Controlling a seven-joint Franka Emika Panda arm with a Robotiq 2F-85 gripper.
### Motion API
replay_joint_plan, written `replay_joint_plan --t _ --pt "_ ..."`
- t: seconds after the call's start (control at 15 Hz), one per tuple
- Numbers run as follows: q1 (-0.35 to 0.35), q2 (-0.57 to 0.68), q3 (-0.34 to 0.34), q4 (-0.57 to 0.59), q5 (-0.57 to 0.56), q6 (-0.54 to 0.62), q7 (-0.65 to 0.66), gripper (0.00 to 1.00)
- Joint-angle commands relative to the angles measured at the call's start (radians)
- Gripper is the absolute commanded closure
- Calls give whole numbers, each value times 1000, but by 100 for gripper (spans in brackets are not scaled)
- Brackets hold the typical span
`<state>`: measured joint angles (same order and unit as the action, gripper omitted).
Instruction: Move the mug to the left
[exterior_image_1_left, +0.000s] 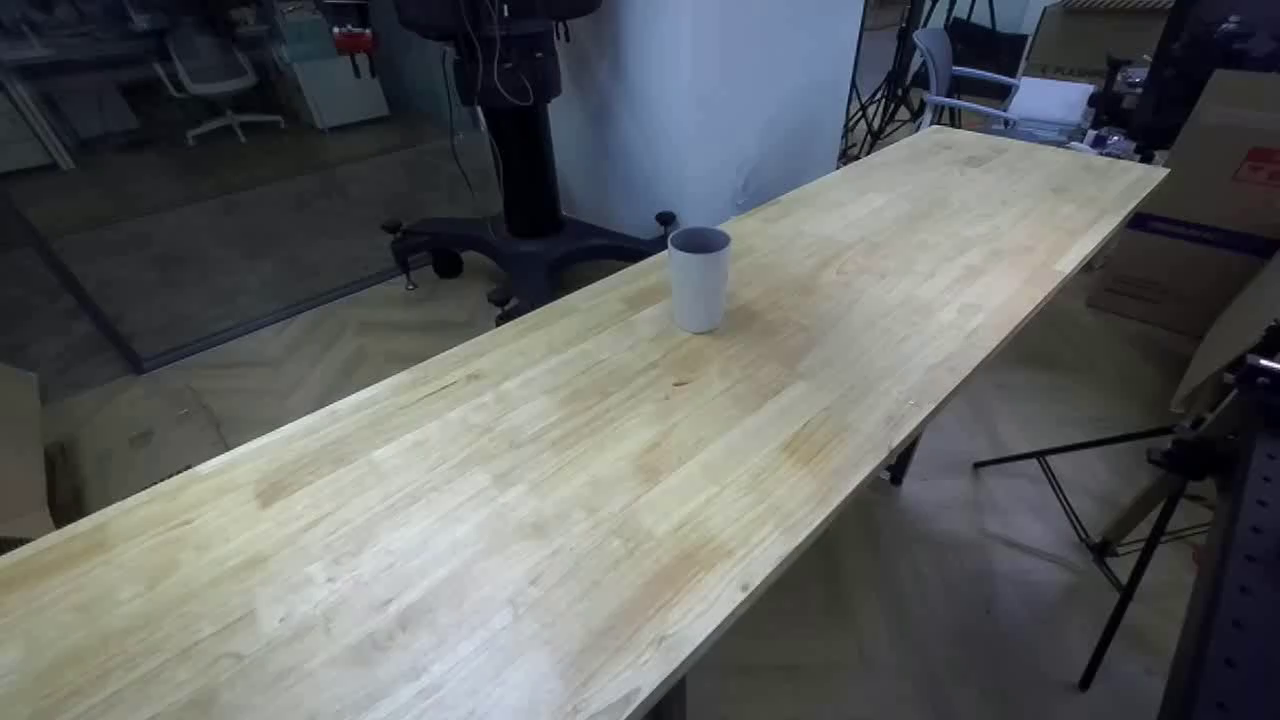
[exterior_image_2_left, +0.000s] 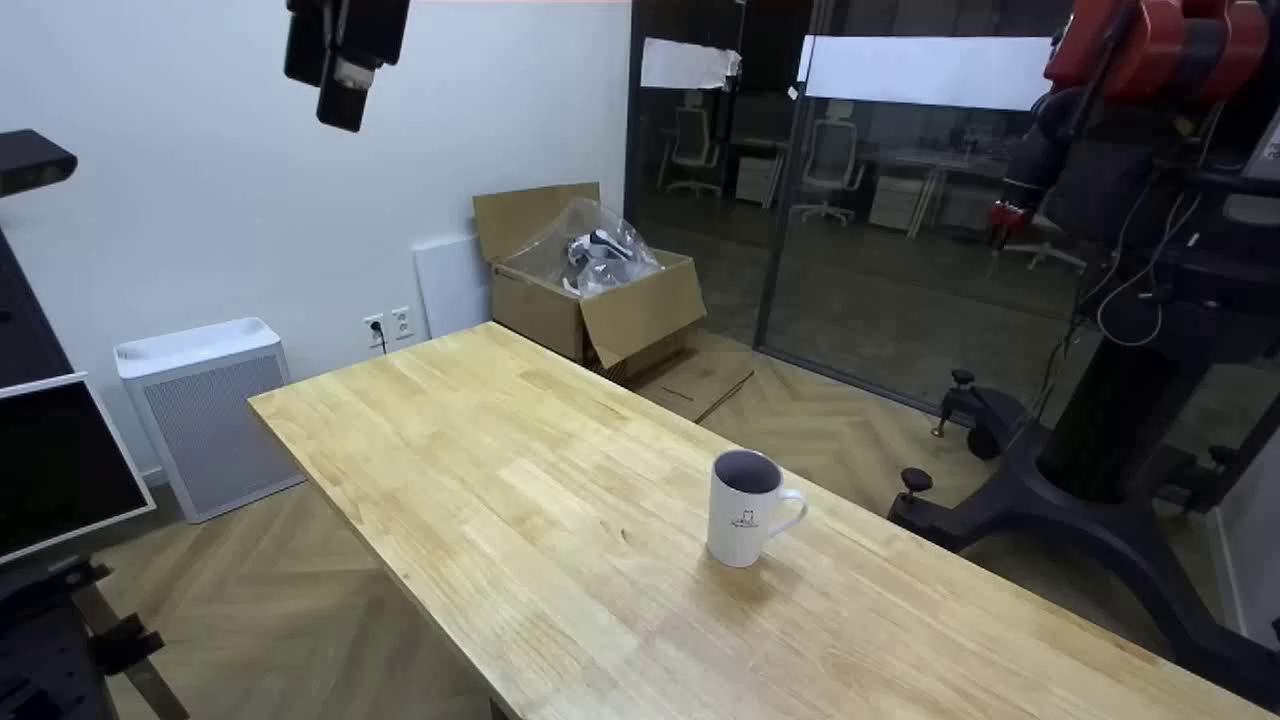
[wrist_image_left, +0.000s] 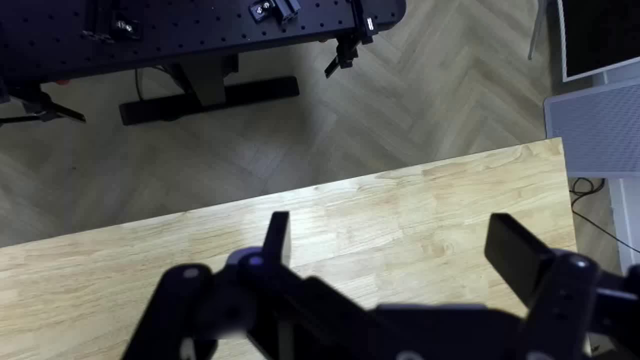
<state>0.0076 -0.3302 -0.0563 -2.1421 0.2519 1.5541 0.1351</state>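
Mug (exterior_image_2_left: 738, 505) upright on tabletop (exterior_image_1_left: 560, 480); fingers (wrist_image_left: 517, 257) wide, apart from it

Mug: white to light grey outside, grey-purple inside. Stands on its base in both exterior views, near one long edge of the tabletop, touching only the wood. In an exterior view its handle (exterior_image_2_left: 803, 506) points toward that edge; a small dark print (exterior_image_2_left: 745, 520) sits on the body, too small to read.

Fingers: the wrist view shows the two spread well apart, pale wood visible between the tips. They appear over the tabletop; height above it I cannot judge. In an exterior view dark blocky hardware (exterior_image_2_left: 365, 30) hangs in at the top, well apart from the mug; which part it is, I cannot tell.

Surroundings: black wheeled stand (exterior_image_1_left: 525, 170) on the floor beyond the long edge nearest the mug. Open cardboard box (exterior_image_2_left: 640, 310) holding clear plastic, beyond the same edge by the tabletop's end. White floor unit (exterior_image_2_left: 215, 430) with a grille near that end. Dark perforated bench (wrist_image_left: 200, 25) across a strip of floor from the opposite long edge.
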Motion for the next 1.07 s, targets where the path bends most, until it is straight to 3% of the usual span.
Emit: replay_joint_plan --t 0.0,0.8,1.0 --pt "-18 2 15 2 4 -2 -4 0" --pt "-18 1 15 2 4 -1 -4 0" --pt "-35 22 21 3 -35 137 6 0"
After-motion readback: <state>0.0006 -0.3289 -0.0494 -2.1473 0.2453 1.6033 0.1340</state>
